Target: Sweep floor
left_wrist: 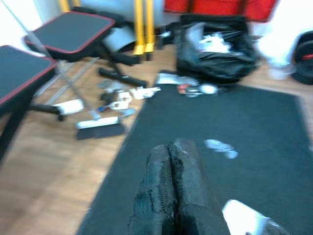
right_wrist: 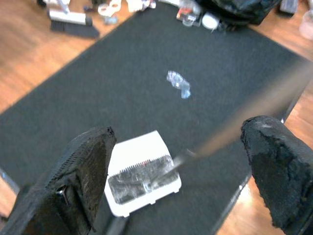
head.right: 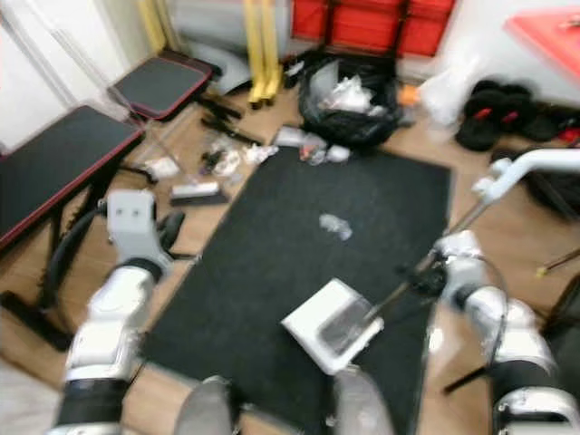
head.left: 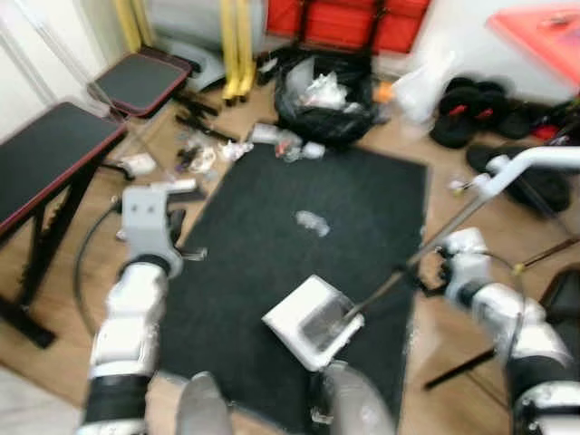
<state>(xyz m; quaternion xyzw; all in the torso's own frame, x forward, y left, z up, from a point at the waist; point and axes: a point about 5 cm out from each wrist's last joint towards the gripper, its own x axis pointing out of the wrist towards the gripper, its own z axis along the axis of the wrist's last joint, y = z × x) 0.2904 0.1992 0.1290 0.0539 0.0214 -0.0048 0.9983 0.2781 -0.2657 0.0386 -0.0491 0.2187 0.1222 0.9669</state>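
Between our right gripper's (right_wrist: 178,161) spread black fingers (right_wrist: 85,171) we see the white dustpan (right_wrist: 139,174) on the dark mat (right_wrist: 122,83) — its blurred handle (right_wrist: 254,115) running toward two o'clock — and a clear plastic scrap (right_wrist: 179,84) at twelve o'clock of it.

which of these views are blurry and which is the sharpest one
Both eye views are soft with motion blur, worst on the right arm and the dustpan handle. The left wrist view is smeared too, though its shut left gripper is fairly sharp. The right wrist view is sharpest on the black mat and white dustpan, though the handle streaks past the wide-apart fingers of the right gripper.
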